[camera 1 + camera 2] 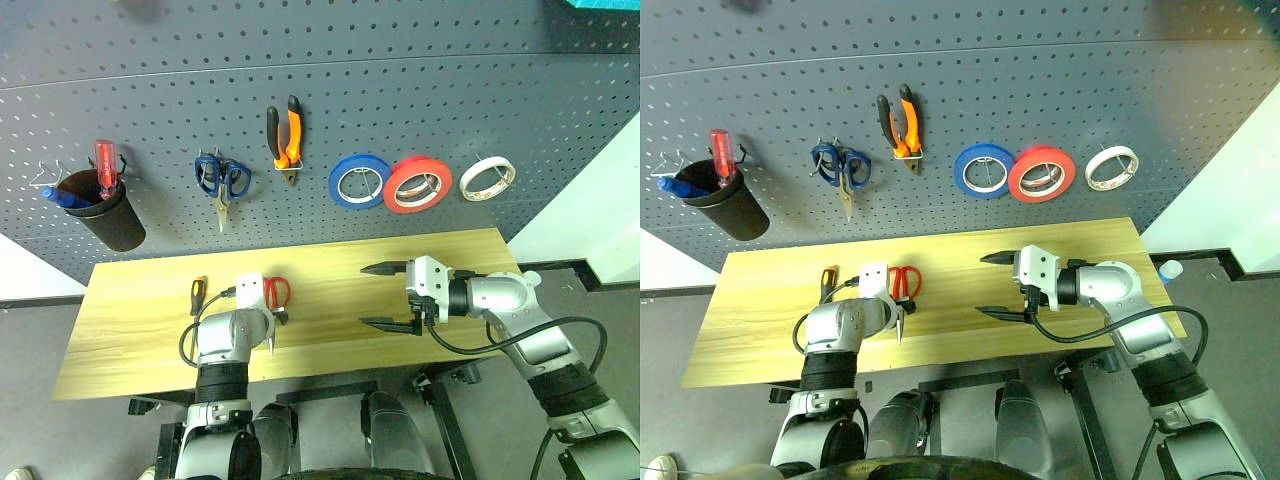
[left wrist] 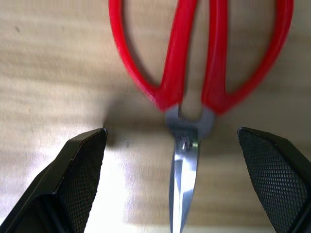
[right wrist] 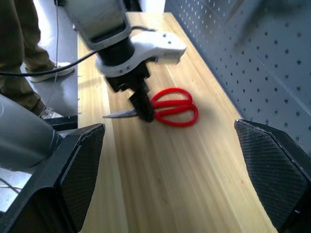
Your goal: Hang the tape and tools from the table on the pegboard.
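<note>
Already most of the job shows on the pegboard [image 1: 420, 80]: the orange-and-black pliers [image 1: 285, 135] hang at upper centre, and the whitish tape roll [image 1: 487, 179] sits on a hook at the right end of the row, past the blue roll [image 1: 359, 181] and the red roll [image 1: 417, 184]. Judging by that, what remains lies on the table [image 1: 330, 340].

Lower left of centre in the head views, the red-handled scissors [image 2: 194, 73] lie flat on the wood, handles toward the board and blades toward the near edge. The left gripper [image 2: 182, 160] is poised right over them, fingers spread wide, one on each side of the pivot, touching nothing that I can see. That straddle looks meant for a pinch at the narrow neck, leaving the handle loops free to go over a hook.

Just left of that arm, the orange-black screwdriver [image 1: 198, 294] lies on the table, partly hidden, apparently waiting its turn.

Right of centre, the right gripper [image 1: 385, 296] hangs above bare wood, jaws fully apart and empty, pointing across toward the scissors, seemingly parked out of the way.

Further left on the board hang blue-handled scissors [image 1: 222, 180] and a black cup [image 1: 105, 210] holding a red-handled screwdriver [image 1: 104, 168].
</note>
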Robot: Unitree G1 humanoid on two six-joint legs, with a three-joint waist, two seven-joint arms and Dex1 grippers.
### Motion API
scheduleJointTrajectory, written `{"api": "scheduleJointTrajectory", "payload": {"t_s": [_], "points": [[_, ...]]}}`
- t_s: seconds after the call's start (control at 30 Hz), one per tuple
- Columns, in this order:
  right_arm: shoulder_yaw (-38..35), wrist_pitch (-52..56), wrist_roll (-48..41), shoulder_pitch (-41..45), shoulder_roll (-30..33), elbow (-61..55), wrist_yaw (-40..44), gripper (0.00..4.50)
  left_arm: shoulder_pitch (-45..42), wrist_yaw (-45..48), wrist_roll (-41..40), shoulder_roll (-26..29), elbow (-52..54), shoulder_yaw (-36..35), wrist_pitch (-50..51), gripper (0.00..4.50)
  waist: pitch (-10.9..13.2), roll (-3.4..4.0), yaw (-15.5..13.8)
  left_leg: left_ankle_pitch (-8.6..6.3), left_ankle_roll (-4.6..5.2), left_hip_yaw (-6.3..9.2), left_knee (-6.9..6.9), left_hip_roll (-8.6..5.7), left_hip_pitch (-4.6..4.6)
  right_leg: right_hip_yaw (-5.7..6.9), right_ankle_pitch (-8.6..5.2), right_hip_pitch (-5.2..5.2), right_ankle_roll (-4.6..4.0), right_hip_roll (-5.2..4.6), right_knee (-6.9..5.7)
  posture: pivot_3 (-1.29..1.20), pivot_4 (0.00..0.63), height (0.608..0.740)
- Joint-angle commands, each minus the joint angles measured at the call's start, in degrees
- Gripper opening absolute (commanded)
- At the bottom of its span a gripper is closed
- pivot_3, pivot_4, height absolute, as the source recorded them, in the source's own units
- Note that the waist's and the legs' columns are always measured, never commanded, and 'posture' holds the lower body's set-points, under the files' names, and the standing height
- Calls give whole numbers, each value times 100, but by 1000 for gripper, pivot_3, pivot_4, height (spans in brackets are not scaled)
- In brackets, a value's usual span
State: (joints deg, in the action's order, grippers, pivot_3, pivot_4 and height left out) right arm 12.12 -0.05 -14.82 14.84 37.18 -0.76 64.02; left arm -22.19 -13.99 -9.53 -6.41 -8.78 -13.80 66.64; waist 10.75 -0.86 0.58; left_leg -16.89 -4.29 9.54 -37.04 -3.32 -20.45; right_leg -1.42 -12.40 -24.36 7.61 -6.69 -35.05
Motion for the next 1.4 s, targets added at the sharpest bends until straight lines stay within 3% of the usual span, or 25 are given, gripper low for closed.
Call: {"api": "scheduleJointTrajectory", "payload": {"t_s": [0.03, 0.1, 0.2, 0.47, 0.5, 0.73, 0.83, 0.93, 1.0, 1.13, 1.2, 1.27, 1.4], "points": [[-180, -96, -24, -146, 67, -200, 9, 4467, -166, 36, -32, 1, -346, -162, -240, 4500, 0, 0, 1, 0, 0, 0, 0, 0, 0, 0, 0, 1, 0, 0, 0, -23, 147, 738], [-210, -80, -19, -210, 67, -262, -18, 4467, -260, -9, -31, 2, -486, -245, -199, 4500, -1, 1, 12, 0, -1, -3, -3, -1, 2, -1, 1, 2, 2, -1, 0, -23, 147, 738], [-245, -79, -5, -224, 31, -290, -86, 4500, -355, -59, -68, -48, -616, -379, -155, 3912, -1, 2, 15, 0, -1, -3, -5, -1, 4, -1, 3, 5, 5, -1, -1, -34, 143, 738], [-248, -123, 41, -109, -81, -220, -179, 4500, -462, -137, -51, -98, -654, -490, -136, 1204, -3, 2, 8, 1, -2, -3, -9, -3, 4, -1, 5, 8, 8, -3, 0, -29, 137, 738], [-243, -125, 46, -98, -89, -212, -184, 4500, -465, -142, -54, -97, -651, -503, -127, 1043, -3, 2, 8, 1, -2, -3, -9, -2, 4, -1, 5, 8, 8, -2, 0, -29, 137, 738], [-220, -164, 102, -30, -175, -177, -225, 4500, -392, 59, -93, -29, -390, -393, -60, 1041, -4, 3, 9, 2, -4, -3, -9, -3, 5, -1, 6, 9, 9, -2, -1, -27, 130, 738], [-294, -132, -80, -33, -269, -295, -204, 4500, 40, 804, -303, 308, 722, 122, -137, 1040, -4, 1, 41, 3, -5, -4, -9, -2, 4, -1, 6, 8, 8, -3, 0, -32, 129, 738], [-341, -16, -305, -63, -315, -400, -104, 4500, 906, 1930, -533, 1140, 2103, 740, -666, 1040, -4, 2, 72, 13, -28, -5, -3, 0, 2, -3, 6, 0, 7, -1, -3, -40, 124, 738], [-355, 76, -436, -74, -316, -436, -23, 4500, 1410, 2371, -858, 1479, 2758, 554, -704, 1040, -6, 6, 64, 11, -28, -6, -1, 4, 4, -5, 6, -2, 5, 1, -5, -35, 127, 738], [-368, 172, -650, -67, -340, -422, 145, 4500, 2691, 3998, -1273, 2449, 3679, -110, -2505, 1040, -7, 8, 40, 1, -11, -9, -3, 3, 3, -7, 6, -1, 2, 0, -2, -8, 122, 738], [-355, 136, -633, -29, -370, -342, 166, 4500, 3097, 4752, -1810, 2560, 3835, -720, -3332, 1040, -8, 9, 19, 1, -10, -9, -2, 5, 3, -7, 0, -1, -11, 0, -1, 4, 119, 738], [-350, 100, -625, 16, -403, -276, 202, 4500, 3255, 5203, -2489, 2554, 3905, -1296, -3747, 1040, -9, 8, -34, 0, -9, -9, -4, 5, 0, -6, -3, 1, -23, 0, 0, 11, 117, 738], [-402, 118, -812, 239, -596, -241, 281, 4500, 2725, 5266, -3569, 2608, 3752, -2307, -4420, 1040, -12, 6, -110, 1, -9, -10, -14, 5, 6, -5, 3, 13, -33, 0, 5, 28, 107, 738]]}}
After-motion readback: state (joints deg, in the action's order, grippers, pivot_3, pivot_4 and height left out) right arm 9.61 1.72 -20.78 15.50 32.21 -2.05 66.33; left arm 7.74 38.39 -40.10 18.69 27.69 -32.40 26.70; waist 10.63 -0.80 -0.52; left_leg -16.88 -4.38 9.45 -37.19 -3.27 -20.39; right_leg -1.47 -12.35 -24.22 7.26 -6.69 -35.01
